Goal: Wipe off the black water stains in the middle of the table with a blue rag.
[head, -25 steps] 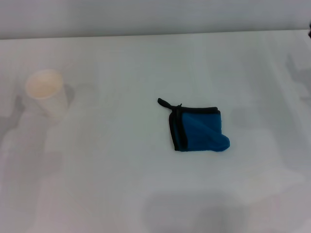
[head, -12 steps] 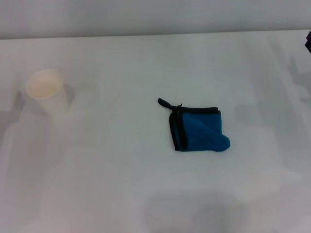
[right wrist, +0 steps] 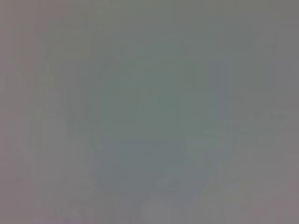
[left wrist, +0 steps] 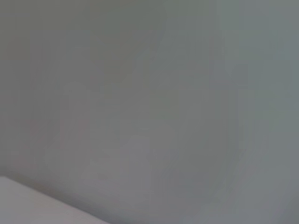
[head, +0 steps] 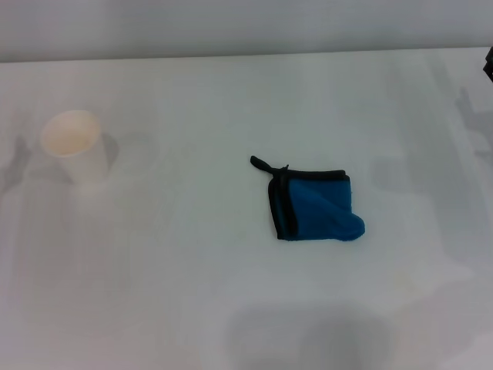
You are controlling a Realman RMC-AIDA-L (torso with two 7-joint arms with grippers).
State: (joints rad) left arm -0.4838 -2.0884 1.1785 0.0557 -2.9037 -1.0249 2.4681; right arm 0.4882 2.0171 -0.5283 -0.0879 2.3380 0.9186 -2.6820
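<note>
The blue rag (head: 316, 206) lies folded on the white table (head: 192, 270), a little right of the middle, with its black loop toward the far left corner. No black water stain shows anywhere on the tabletop; I cannot tell if any lies under the rag. Neither gripper shows in the head view. A small dark sliver (head: 489, 65) at the far right edge may be part of the right arm. Both wrist views show a plain grey surface, the left one also a pale edge at the lower left.
A white paper cup (head: 75, 144) stands upright at the far left of the table. The table's far edge (head: 246, 55) runs along the top of the head view, against a grey wall.
The rag and the cup have not moved. Faint shadows on the left and right of the table have shifted, and the dark sliver at the right edge has grown slightly.
</note>
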